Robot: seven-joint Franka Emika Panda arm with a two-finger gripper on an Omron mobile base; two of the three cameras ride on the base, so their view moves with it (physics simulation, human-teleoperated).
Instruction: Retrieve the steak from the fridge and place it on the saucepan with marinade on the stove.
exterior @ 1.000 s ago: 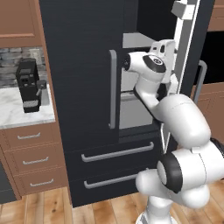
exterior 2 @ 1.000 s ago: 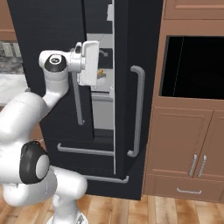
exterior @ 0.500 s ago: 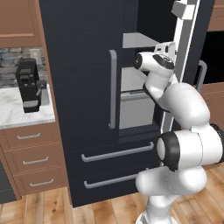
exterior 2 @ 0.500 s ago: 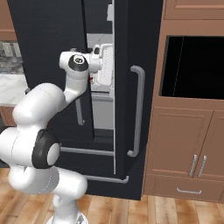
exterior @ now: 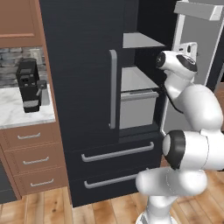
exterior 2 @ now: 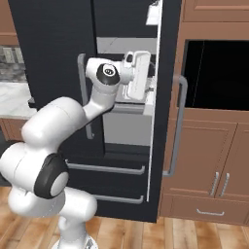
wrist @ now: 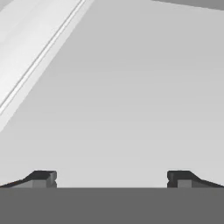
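Fridge stands with its right door swung open, grey shelves and a grey drawer showing inside, contents not discernible; hand spread wide, empty, facing a plain grey surface within.

One fridge with two lower drawer handles; one black coffee machine on one marble counter; three wooden drawers below; one gripper with two fingertips, well apart
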